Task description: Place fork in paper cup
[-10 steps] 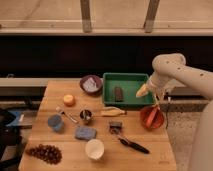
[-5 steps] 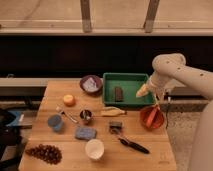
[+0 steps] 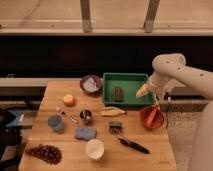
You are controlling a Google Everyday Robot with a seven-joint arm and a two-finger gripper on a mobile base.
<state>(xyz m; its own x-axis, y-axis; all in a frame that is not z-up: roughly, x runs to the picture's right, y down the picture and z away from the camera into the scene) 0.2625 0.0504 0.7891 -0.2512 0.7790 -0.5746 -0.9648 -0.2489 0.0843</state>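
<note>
Fork (image 3: 67, 115) lies flat at the left of the surface (image 3: 150, 159), squeezed between a blue cup (image 3: 55, 122) and a metal cup (image 3: 86, 116). The tool (image 3: 158, 102), spread and empty, hangs far right over a red bowl (image 3: 151, 118). Best to cross high, then pinch the handle from above. The paper cup (image 3: 94, 148), near the front edge, stands clear.

Gripper (image 3: 158, 104) open, just off the green tray's (image 3: 125, 75) near-right corner. Fork (image 3: 67, 116) lies well left of that tray; paper cup (image 3: 94, 148) stands nearer.
</note>
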